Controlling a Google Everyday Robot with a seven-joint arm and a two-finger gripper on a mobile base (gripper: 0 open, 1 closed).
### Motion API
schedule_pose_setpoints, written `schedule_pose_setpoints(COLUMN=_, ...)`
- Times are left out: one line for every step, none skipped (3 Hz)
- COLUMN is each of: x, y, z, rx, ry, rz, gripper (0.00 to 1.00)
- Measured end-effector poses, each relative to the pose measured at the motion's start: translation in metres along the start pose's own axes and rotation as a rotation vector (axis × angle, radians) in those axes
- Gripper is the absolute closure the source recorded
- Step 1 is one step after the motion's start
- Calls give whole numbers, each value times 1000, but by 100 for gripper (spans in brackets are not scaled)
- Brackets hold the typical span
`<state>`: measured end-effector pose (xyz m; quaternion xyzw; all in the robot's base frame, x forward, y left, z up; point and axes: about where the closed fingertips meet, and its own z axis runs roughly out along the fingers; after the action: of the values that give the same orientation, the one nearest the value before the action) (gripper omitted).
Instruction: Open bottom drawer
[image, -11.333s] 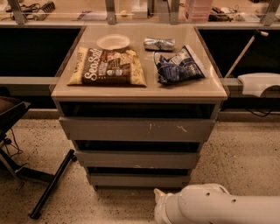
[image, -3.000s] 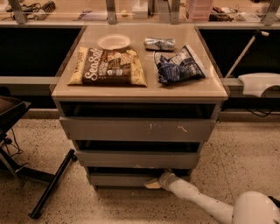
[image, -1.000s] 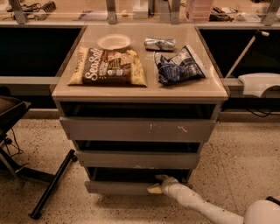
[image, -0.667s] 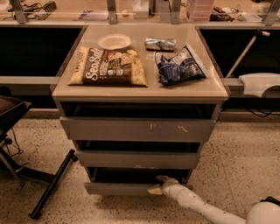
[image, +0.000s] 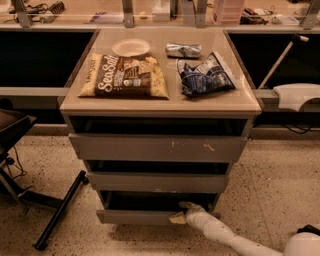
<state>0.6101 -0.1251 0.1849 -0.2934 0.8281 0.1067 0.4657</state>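
Note:
The bottom drawer (image: 135, 217) is the lowest of three grey handleless fronts on the cabinet. It stands pulled out a little, with a dark gap above its plain front. My gripper (image: 181, 212) is at the right end of that front. One finger reaches over the top edge into the gap and a pale pad sits on the front face, so the gripper is shut on the drawer front. My white arm (image: 225, 237) runs in low from the bottom right corner. What lies inside the drawer is hidden in shadow.
The middle drawer (image: 157, 182) and the scratched top drawer (image: 157, 148) sit above. The countertop holds a brown chip bag (image: 125, 76), a blue bag (image: 205, 75), a white plate (image: 131, 47) and a silver packet (image: 183, 50). A black stand leg (image: 60, 210) lies on the floor at left.
Since three seconds ago the bottom drawer has slid out toward the camera with my gripper on its front. Over the last second it has come out only slightly more.

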Motion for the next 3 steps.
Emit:
schedule_pose_setpoints(x=-1, y=1, z=0, rx=0, ry=0, rz=0, gripper=100)
schedule_pose_setpoints(x=1, y=3, z=-5, rx=8, ry=-3, rz=11, gripper=100)
schedule_pose_setpoints(x=1, y=4, z=-5, rx=8, ry=-3, rz=11, gripper=100)
